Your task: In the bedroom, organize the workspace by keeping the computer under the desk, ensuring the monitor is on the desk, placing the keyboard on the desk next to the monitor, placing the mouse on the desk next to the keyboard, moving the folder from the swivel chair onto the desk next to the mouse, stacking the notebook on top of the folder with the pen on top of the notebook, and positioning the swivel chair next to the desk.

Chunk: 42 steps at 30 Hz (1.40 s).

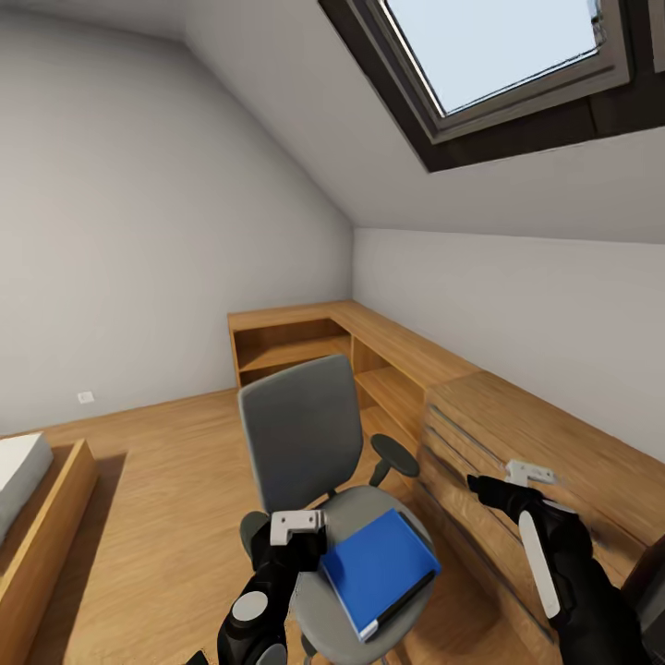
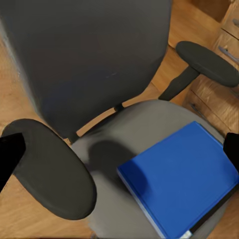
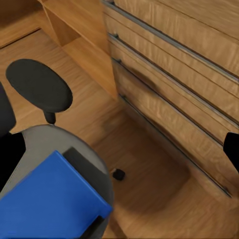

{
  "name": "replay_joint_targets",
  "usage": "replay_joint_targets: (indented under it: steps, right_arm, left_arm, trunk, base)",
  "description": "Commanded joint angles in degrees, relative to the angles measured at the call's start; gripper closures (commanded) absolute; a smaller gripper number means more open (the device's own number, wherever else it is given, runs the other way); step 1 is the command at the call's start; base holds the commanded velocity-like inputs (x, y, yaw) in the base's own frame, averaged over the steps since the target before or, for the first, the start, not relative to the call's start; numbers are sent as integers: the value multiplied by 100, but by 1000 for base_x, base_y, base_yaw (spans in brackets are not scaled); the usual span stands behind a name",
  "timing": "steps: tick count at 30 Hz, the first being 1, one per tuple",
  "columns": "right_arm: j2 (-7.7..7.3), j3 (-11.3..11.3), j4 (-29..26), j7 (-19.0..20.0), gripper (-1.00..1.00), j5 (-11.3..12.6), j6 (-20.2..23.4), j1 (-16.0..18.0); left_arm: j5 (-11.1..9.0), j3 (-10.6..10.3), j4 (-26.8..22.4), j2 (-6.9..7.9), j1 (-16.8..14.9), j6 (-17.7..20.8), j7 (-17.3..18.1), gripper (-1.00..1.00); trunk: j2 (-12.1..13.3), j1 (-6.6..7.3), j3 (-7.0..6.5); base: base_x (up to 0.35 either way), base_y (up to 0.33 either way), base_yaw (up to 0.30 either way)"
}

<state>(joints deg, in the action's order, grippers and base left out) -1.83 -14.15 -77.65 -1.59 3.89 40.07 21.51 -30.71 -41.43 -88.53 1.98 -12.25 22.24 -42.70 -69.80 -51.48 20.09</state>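
Head view: a bed (image 1: 28, 499) lies at nine o'clock. Left end effector (image 1: 297, 526) hovers at the chair (image 1: 305, 434), fingers spread. Blue folder (image 1: 379, 568) lies on the seat at six o'clock. Right end effector (image 1: 526, 476) hangs near oak drawers (image 1: 480, 443) at four o'clock, fingers spread.
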Motion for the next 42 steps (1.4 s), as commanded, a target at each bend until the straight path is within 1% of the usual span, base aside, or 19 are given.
replay_joint_targets:
  steps: [1,9,11,13,14,16,17,20,21,24,28,30,34,36,37,39,40,41,42]
  right_arm:
    - [-1,-2,9,-15,-100,41,27,3]
    - [-1,11,141,-10,-100,31,25,3]
    - [-1,76,224,-16,-100,27,13,3]
    - [-3,194,296,-20,-100,25,-6,3]
    - [-5,290,358,-25,-100,23,-65,3]
    - [-7,383,426,-30,-100,20,-163,3]
    - [-9,518,528,-38,-100,15,-362,3]
    - [-9,570,576,-40,-100,11,-447,3]
    - [-10,601,607,-45,-100,8,-504,3]
    - [-10,615,623,-49,-100,7,-528,3]
    - [-13,626,712,-45,-100,6,-615,3]
    - [-32,631,901,-33,-100,6,-800,3]
    - [-42,636,1012,-30,-100,0,-1008,3]
    - [-44,639,1211,-33,-100,-7,-1172,3]
    - [-44,640,1357,-33,-100,-33,-1248,4]
    - [-48,637,1502,-34,-100,-91,-1328,9]
    - [-50,636,1641,-34,-100,-169,-1432,13]
    - [-51,635,1707,-34,-100,-213,-1496,14]
    - [-48,637,1863,-34,-100,-347,-1738,17]
  left_arm:
    - [-31,-16,-6,4,-9,17,-61,-100]
    - [-31,-5,-6,11,-8,17,-125,-100]
    - [-31,38,-8,33,-8,17,-130,-100]
    - [-31,109,-11,40,-6,17,-132,-100]
    - [-31,163,-13,43,-9,17,-133,-100]
    - [-31,225,-13,45,-11,17,-133,-100]
    - [-31,345,-14,47,-11,17,-133,-100]
    - [-31,430,-15,47,-11,17,-134,-100]
    - [-33,516,-15,48,-10,17,-134,-100]
    - [-32,560,-15,48,-12,17,-134,-100]
    - [-45,765,-8,48,-10,22,-127,-100]
    - [-133,831,-7,48,-9,23,-126,-100]
    - [-219,869,-8,48,-10,20,-125,-100]
    - [-241,962,-17,48,-10,18,-128,-100]
    - [-248,1065,-31,45,-10,18,-127,-100]
    - [-255,1187,-49,43,-9,18,-126,-100]
    - [-260,1297,-80,40,-11,18,-126,-100]
    - [-262,1341,-99,40,-10,18,-126,-100]
    - [-265,1439,-141,40,-10,20,-125,-100]
  trunk:
    - [-5,0,7]
    - [-5,0,7]
    - [-5,0,7]
    - [-5,0,7]
    - [-5,0,7]
    - [-5,0,7]
    - [-5,0,7]
    - [-5,0,7]
    - [-5,0,7]
    - [-5,0,7]
    - [-5,0,7]
    - [-5,0,7]
    - [-5,0,7]
    - [-5,0,7]
    - [-5,0,7]
    - [-5,0,7]
    - [-5,0,7]
    - [-5,0,7]
    - [-5,0,7]
  base:
    - [0,0,277]
    - [0,0,277]
    - [0,0,277]
    - [0,0,277]
    - [0,0,277]
    - [0,0,277]
    - [0,0,277]
    - [0,0,277]
    - [0,0,277]
    - [0,0,277]
    - [76,0,246]
    - [255,0,80]
    - [174,0,30]
    - [47,0,8]
    - [27,0,4]
    - [19,0,3]
    - [11,0,2]
    - [9,0,1]
    - [5,0,1]
